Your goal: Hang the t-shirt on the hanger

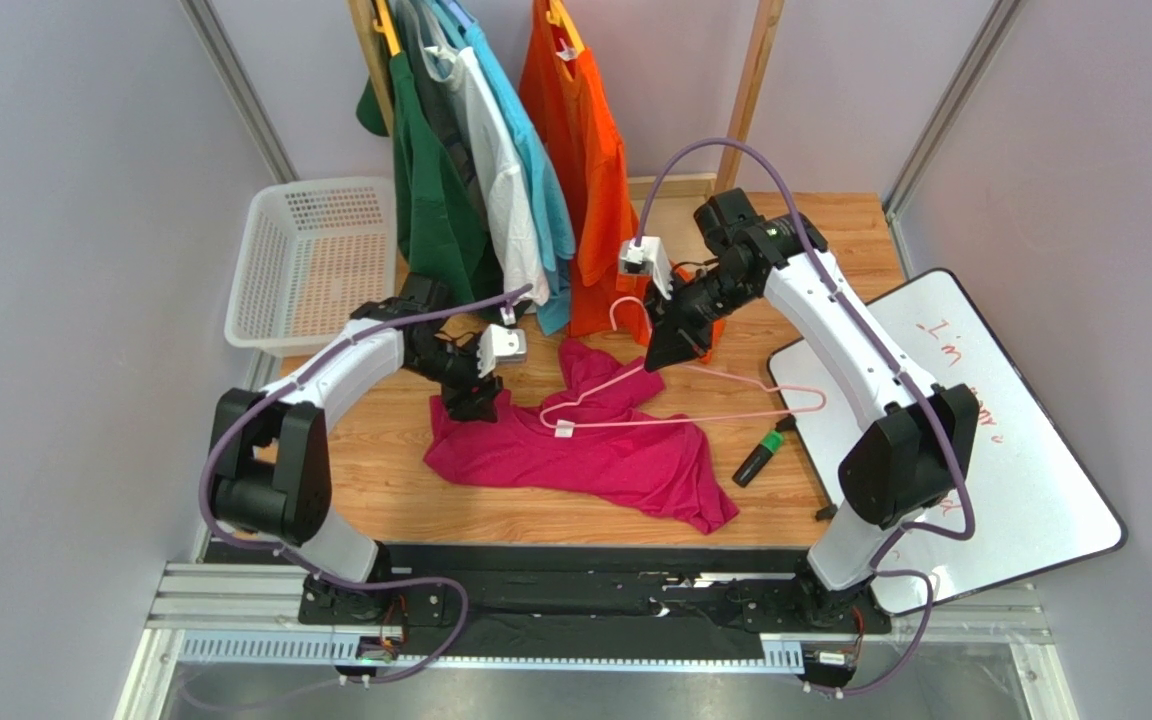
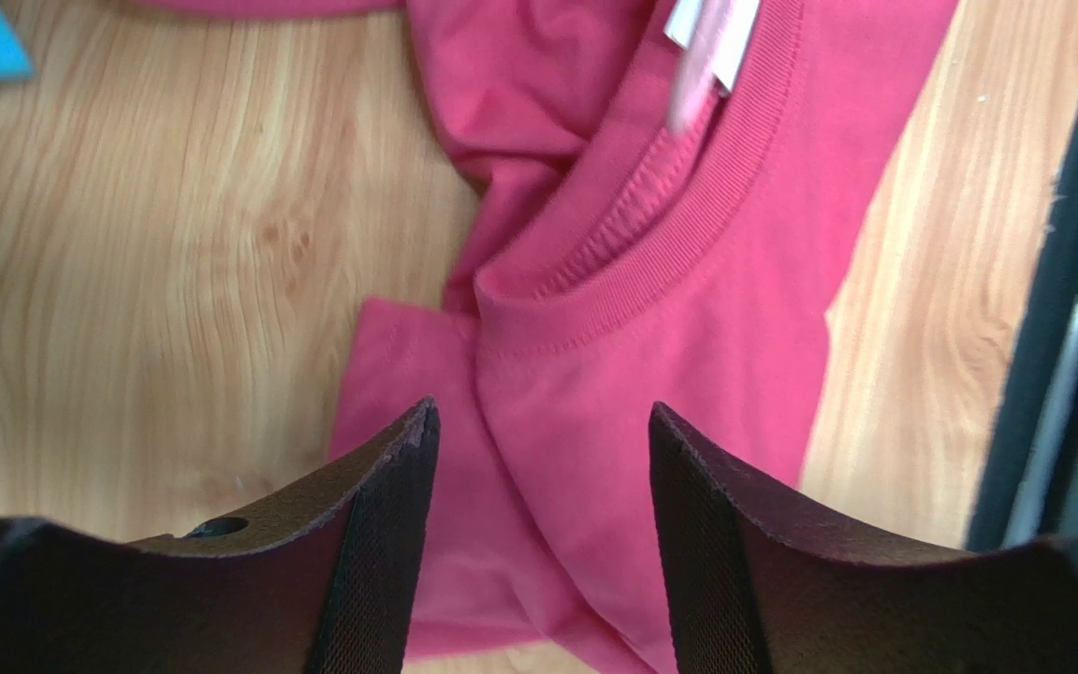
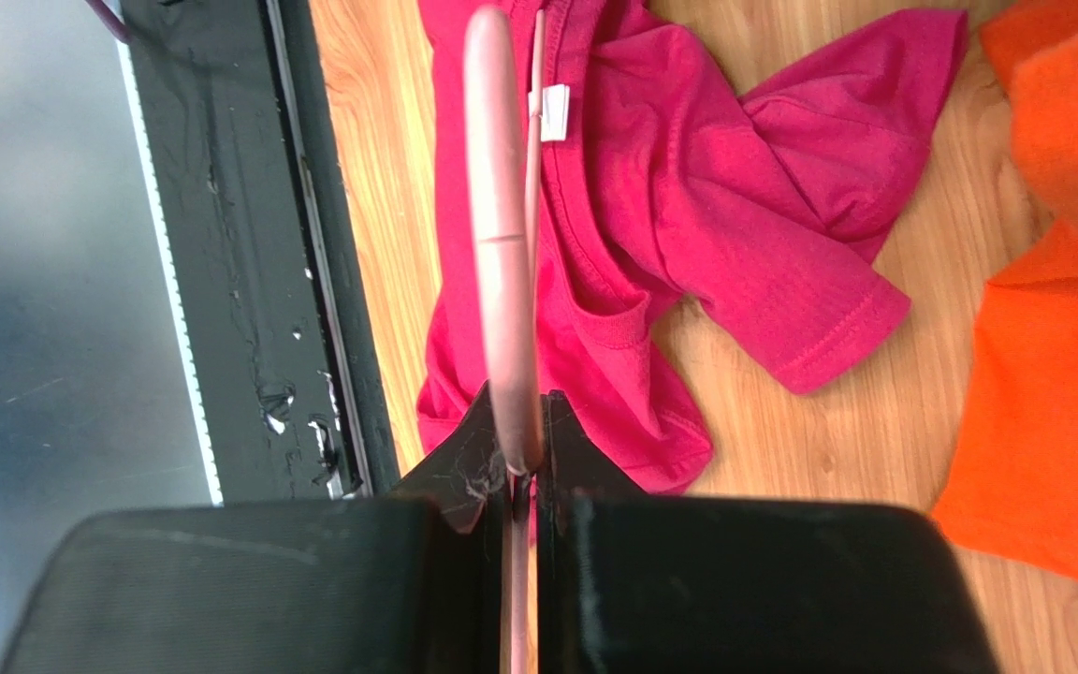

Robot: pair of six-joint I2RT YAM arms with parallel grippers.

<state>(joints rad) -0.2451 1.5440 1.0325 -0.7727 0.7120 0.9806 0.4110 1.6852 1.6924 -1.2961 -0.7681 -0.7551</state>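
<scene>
The magenta t-shirt (image 1: 597, 450) lies crumpled on the wooden table, its ribbed collar showing in the left wrist view (image 2: 671, 323). The thin light-pink hanger (image 1: 687, 413) is tilted over it, one end low near the collar. My right gripper (image 1: 662, 342) is shut on the hanger's wire near the hook, and the wire (image 3: 503, 211) runs straight out from the pinched jaws (image 3: 517, 435) over the t-shirt (image 3: 728, 183). My left gripper (image 1: 474, 398) hovers open just above the shirt's left side, below the collar, with only cloth showing between its fingers (image 2: 542, 428).
A white basket (image 1: 312, 255) stands at the back left. Green (image 1: 432, 180), pale and orange (image 1: 582, 150) shirts hang at the back; the orange hem reaches the table (image 3: 1065, 351). A whiteboard (image 1: 988, 435) and a green marker (image 1: 760, 458) lie to the right.
</scene>
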